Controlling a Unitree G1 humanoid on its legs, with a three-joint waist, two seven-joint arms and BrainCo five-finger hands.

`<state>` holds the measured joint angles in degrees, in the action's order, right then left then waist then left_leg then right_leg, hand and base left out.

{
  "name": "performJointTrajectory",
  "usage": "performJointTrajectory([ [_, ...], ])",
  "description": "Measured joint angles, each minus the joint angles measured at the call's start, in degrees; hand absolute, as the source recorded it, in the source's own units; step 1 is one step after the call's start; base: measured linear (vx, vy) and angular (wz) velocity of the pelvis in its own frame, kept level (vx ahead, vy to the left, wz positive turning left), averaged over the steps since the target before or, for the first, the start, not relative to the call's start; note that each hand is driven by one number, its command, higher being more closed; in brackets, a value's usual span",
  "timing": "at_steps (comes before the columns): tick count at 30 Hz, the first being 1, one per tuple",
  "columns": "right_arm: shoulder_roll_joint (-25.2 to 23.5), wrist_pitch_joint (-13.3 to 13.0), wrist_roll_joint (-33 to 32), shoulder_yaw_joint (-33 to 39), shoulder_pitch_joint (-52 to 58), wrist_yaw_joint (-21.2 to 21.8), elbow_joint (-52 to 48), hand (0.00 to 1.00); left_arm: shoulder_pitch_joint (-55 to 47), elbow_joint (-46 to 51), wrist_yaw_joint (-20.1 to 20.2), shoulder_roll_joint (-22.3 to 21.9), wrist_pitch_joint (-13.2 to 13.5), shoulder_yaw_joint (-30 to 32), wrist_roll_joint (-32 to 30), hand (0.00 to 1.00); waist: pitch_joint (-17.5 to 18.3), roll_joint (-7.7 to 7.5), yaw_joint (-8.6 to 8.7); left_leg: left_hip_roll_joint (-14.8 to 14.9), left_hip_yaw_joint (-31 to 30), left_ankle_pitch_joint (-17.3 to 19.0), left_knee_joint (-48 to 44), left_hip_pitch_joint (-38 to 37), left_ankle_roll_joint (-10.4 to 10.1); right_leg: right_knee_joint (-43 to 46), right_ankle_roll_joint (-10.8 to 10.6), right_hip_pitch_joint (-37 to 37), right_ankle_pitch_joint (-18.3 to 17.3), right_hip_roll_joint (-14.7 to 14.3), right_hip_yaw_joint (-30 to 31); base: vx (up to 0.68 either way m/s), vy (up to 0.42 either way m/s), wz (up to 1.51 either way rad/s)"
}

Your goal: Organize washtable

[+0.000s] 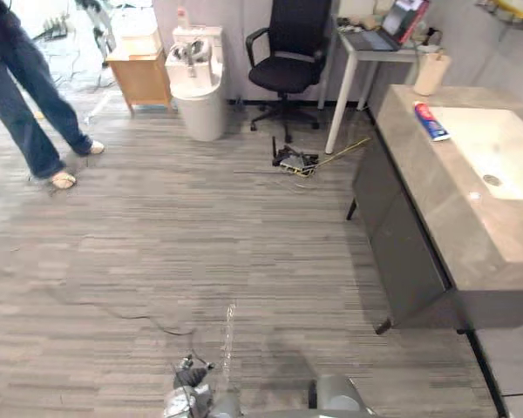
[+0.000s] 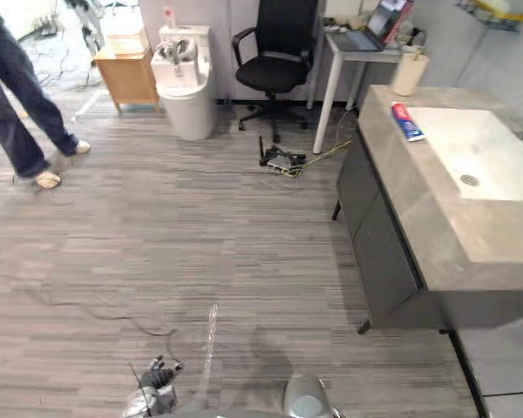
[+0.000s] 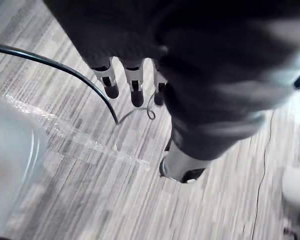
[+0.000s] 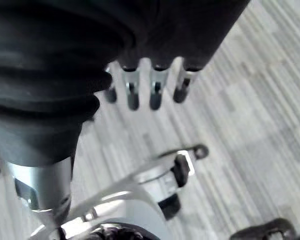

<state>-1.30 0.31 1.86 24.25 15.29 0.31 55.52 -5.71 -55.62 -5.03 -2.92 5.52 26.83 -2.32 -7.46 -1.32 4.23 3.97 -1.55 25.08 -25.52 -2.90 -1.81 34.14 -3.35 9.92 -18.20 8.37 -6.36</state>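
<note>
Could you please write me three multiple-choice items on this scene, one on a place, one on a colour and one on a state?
1. Where does the tube lie? A on the counter beside the sink; B in the sink; C on the floor.
2. What colour is the office chair? A white; B black; C red.
3. How is the left hand? A shut on the tube; B shut, empty; C open, empty.
Answers: 1 A, it lies on the counter by the sink; 2 B, seat and back are black; 3 C, its fingers hang aslant above the floor, holding nothing.
</note>
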Motion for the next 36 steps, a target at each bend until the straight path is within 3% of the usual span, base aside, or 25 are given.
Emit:
performJointTrajectory([
  [1,0.5,0.1,0.1,0.0,0.7,0.3,-0.1,0.0,-2.4,-0.5,0.1,-0.3,0.0,0.9,0.0,0.0,2.2,1.28,-0.03,1.9,0.2,-0.5,0.6,0.1,-1.0,-2.6,0.1,-0.6,0.0,-2.2,-0.4,0.26,-0.059,-0.05],
  [2,0.7,0.0,0.1,0.3,0.8,0.8,-0.2,0.0,-2.9,-0.6,0.1,-0.7,0.0,2.0,0.1,0.0,2.8,1.16,0.23,2.4,-0.2,-0.6,-2.1,1.3,-1.0,-4.0,0.2,-1.4,-0.1,-3.0,-1.2,0.29,-0.055,0.24],
  [3,1.2,-0.1,0.3,0.7,0.8,1.3,-0.5,0.0,-3.1,0.1,0.5,-1.5,-0.1,4.7,0.9,0.0,2.7,2.67,0.49,4.2,-2.0,-1.6,-13.3,7.4,-1.4,-5.4,0.4,-2.8,0.0,-4.5,-2.9,0.35,-0.068,0.36],
  [5,1.8,0.0,0.6,0.6,0.8,1.2,-0.7,0.0,-2.6,1.1,1.1,-2.3,-0.2,7.8,1.9,0.0,2.2,3.44,-0.27,7.6,-2.1,-7.5,-27.1,13.1,-2.6,-7.3,1.0,-6.3,-0.3,-6.9,-4.1,0.39,-0.093,0.04],
  [6,1.8,0.0,0.7,0.4,1.4,1.1,-0.6,0.0,-3.2,1.1,1.1,-2.0,-0.3,8.8,1.9,0.0,1.6,3.95,-1.93,11.6,2.2,-13.2,-32.4,13.7,-1.8,-9.9,1.8,-10.4,-0.4,-8.8,-3.4,0.29,-0.086,-0.35],
  [7,1.6,0.0,0.7,0.3,1.5,1.1,-0.6,0.0,-3.7,1.1,1.0,-1.5,-0.4,9.0,2.0,0.0,1.6,3.48,-2.2,13.2,3.9,-17.1,-34.9,13.8,-1.5,-11.7,2.4,-12.9,-0.4,-9.5,-2.7,0.39,-0.115,-0.37],
  [8,1.2,-0.1,0.8,0.1,1.5,1.0,-0.6,0.0,-4.6,1.2,0.9,-0.2,-0.6,9.0,2.3,0.0,1.3,1.89,-2.17,14.9,5.1,-22.7,-40.2,15.6,-1.5,-14.9,3.5,-16.8,-0.4,-10.0,-2.3,0.43,-0.115,-0.19],
  [9,1.5,-0.1,1.1,0.0,0.9,0.8,-0.5,0.0,-4.8,1.1,0.9,0.2,-0.7,8.4,2.7,0.0,1.3,1.73,-2.61,15.0,5.7,-17.4,-43.1,18.5,-0.9,-16.9,3.9,-19.0,-0.6,-10.1,-1.7,0.42,-0.094,-0.17],
  [10,1.6,-0.1,1.1,-0.1,0.2,0.7,-0.4,0.0,-4.8,1.1,0.9,0.3,-0.7,8.0,2.8,0.0,1.4,1.42,-2.94,14.7,6.3,-15.3,-42.9,20.0,-1.2,-17.9,3.9,-20.0,-0.6,-9.8,-1.3,0.34,-0.02,-0.27],
  [12,1.8,-0.4,1.2,-1.9,-3.2,0.6,-0.5,0.0,-4.4,1.4,0.8,1.0,-0.6,5.8,2.8,0.0,0.2,-0.02,-3.83,10.9,11.2,-9.5,-36.0,25.4,-0.3,-21.9,3.8,-24.1,-0.4,-7.0,0.5,0.44,0.07,-0.33],
  [14,1.6,-1.0,1.1,-2.5,-4.8,0.7,-0.3,0.0,-4.8,1.4,0.3,1.2,-0.6,3.5,2.8,0.0,-0.5,-0.47,-4.17,6.7,13.3,-10.3,-20.0,27.0,0.5,-22.2,3.8,-26.3,-0.4,-4.8,2.2,0.4,0.144,-0.1],
  [15,1.8,-1.6,1.2,-2.8,-4.9,0.8,-0.4,0.0,-4.9,1.4,0.0,1.2,-0.6,2.1,2.7,0.0,-0.4,0.08,-4.58,4.7,12.3,-13.0,-9.2,26.9,0.6,-22.2,3.8,-27.1,-0.4,-4.6,3.4,0.46,0.252,-0.33],
  [16,2.0,-2.3,1.1,-3.2,-5.4,0.9,-0.2,0.0,-5.2,1.0,-0.2,0.9,-0.3,1.0,2.8,0.0,-0.2,0.52,-6.26,3.0,10.1,-21.8,-2.6,25.8,2.5,-22.3,3.7,-28.2,-0.5,-4.5,5.6,0.5,0.282,-0.47],
  [17,1.5,-2.3,1.1,-3.6,-5.9,0.8,0.0,0.0,-5.4,1.0,-0.2,1.7,-0.3,0.8,2.7,0.0,0.0,-0.31,-6.57,2.0,10.6,-21.6,-2.5,25.2,3.4,-22.2,3.2,-28.3,0.0,-3.8,6.6,0.53,0.293,-0.4],
  [19,-2.1,-2.7,1.0,-4.5,-6.3,1.2,-0.6,0.0,-4.8,0.6,-0.2,3.8,-0.1,0.2,1.8,0.0,1.1,-3.04,-6.31,0.9,12.4,-17.9,-2.1,24.4,4.2,-16.0,4.3,-23.9,5.2,-2.9,12.7,0.64,0.328,-0.31],
  [21,-2.7,-2.8,1.0,-2.8,-6.4,1.3,-0.4,0.0,-5.0,0.5,-0.2,4.2,-0.2,-0.3,1.9,0.0,0.9,-3.89,-6.86,0.6,16.0,-13.2,-3.4,19.2,5.3,0.6,0.5,-19.1,7.1,-1.7,14.4,0.52,0.228,-0.74],
  [22,-2.9,-3.1,0.9,-1.6,-6.5,1.8,-0.5,0.0,-5.6,0.3,-0.2,4.8,-0.2,-1.2,1.9,0.0,0.6,-4.26,-6.45,0.1,17.5,-10.8,-3.2,14.8,5.6,12.6,-4.8,-15.4,9.6,-1.3,12.8,0.43,0.122,-0.75],
  [23,-2.6,-3.7,0.6,-0.9,-6.5,2.4,-0.7,0.0,-5.7,-0.6,-0.1,5.7,-0.4,-2.9,1.4,0.0,0.6,-4.2,-5.46,-0.1,18.3,-8.8,-2.9,10.6,5.6,23.1,-7.6,-11.5,10.6,-0.9,9.5,0.42,0.095,-0.56],
  [25,-1.8,-3.9,0.5,-0.9,-6.5,2.6,-0.8,0.0,-5.7,-1.8,0.1,6.3,-0.4,-4.1,1.3,0.0,0.6,-3.95,-4.84,-0.1,19.5,-7.6,-0.8,5.8,5.1,31.0,-3.7,-6.2,8.5,-0.3,4.2,0.3,0.033,-0.36],
  [27,-0.7,-3.7,1.0,-1.1,-5.7,2.4,-1.0,0.0,-5.5,-2.4,0.3,6.1,-0.7,-4.1,1.0,0.0,0.6,-3.08,-4.56,0.2,20.3,-7.4,4.7,-0.3,4.6,29.3,0.6,2.9,5.4,-0.1,0.1,0.36,-0.034,-0.2],
  [28,-0.4,-3.5,1.0,-1.1,-5.2,2.4,-1.2,0.0,-5.5,-2.4,0.4,5.9,-0.7,-4.1,1.0,0.0,0.6,-2.64,-4.34,0.7,20.3,-7.3,5.4,-1.2,3.9,26.9,1.1,4.8,4.9,-0.2,-0.5,0.38,-0.102,0.15],
  [30,0.3,-3.4,1.0,-0.8,-3.5,2.4,-2.4,0.0,-5.6,-2.5,1.2,4.7,-0.9,-4.0,-0.2,0.0,0.0,-0.13,-3.39,3.8,20.1,-6.3,5.8,-4.5,1.5,10.5,0.7,9.4,4.4,0.3,-2.3,0.44,-0.155,0.19],
  [31,0.4,-3.3,1.0,-0.6,-3.3,2.5,-2.7,0.0,-5.6,-2.5,1.2,4.6,-1.0,-4.0,-0.7,0.0,0.1,0.24,-3.29,4.4,20.1,-5.8,5.9,-5.5,0.7,5.5,0.7,9.8,4.7,0.8,-3.0,0.49,-0.163,0.01],
  [33,0.9,-2.4,1.1,-1.7,-1.9,2.5,-2.8,0.0,-5.9,-2.9,1.3,3.7,-1.2,-1.3,-2.0,0.0,0.5,0.43,-3.07,5.8,21.3,-3.6,8.8,-11.5,-3.1,-8.6,2.5,9.8,10.0,1.7,-5.2,0.67,-0.249,-0.04],
  [36,2.2,-1.5,2.2,-3.7,-1.5,3.5,-1.9,0.0,-7.2,-3.3,1.8,2.6,-1.3,1.1,-3.0,0.0,2.5,0.89,-1.42,8.0,19.3,-3.6,5.5,-13.7,-3.2,-3.8,3.6,9.8,14.4,0.2,-5.9,0.58,-0.269,0.08],
])
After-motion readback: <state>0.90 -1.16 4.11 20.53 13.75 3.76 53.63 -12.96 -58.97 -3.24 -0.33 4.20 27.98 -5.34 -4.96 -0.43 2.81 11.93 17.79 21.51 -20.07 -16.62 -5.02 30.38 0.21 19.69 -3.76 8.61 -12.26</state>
